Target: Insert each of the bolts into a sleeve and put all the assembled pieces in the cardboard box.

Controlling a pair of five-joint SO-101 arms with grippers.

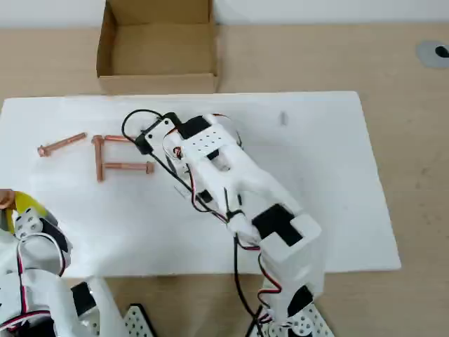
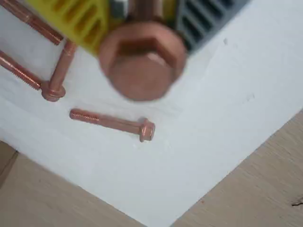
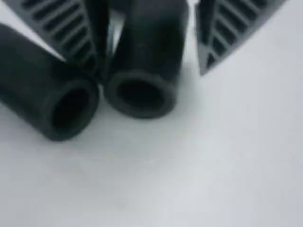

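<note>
High view first: we have the cardboard box (image 1: 158,83) sitting open at the far side of the counter (image 1: 414,140), just off the white sheet (image 1: 316,196); four loose bolts (image 1: 126,167) lie clustered on the sheet's left part; the right arm (image 1: 231,175) is stretched across the sheet, its tip just beside that cluster; the left arm (image 1: 28,281) sits at the near left corner.

Over to the left wrist view: the left jaws are clamped on a copper bolt (image 2: 142,61), its hex head facing us, with the sheet and the loose bolts behind it.

Right wrist view now: the right jaws stand open astride one black sleeve (image 3: 142,90), a sliver of sheet showing on one side; a second sleeve (image 3: 52,106) lies just beside it.
</note>
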